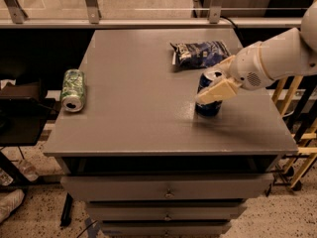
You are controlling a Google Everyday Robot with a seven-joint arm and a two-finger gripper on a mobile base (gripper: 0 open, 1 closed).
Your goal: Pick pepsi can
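The pepsi can (208, 106), dark blue with a silver top, stands upright on the right part of the grey table (138, 113). My gripper (209, 82) reaches in from the right and sits at the can's upper half. One cream finger (217, 90) lies across the can's front and the other (225, 64) is behind its top. The jaws are open around the can, which still rests on the table.
A crinkled dark blue chip bag (200, 53) lies just behind the can. A green-and-white can (73, 89) lies on its side near the table's left edge. The table's right edge is close to the can. Drawers sit below the top and a railing runs behind.
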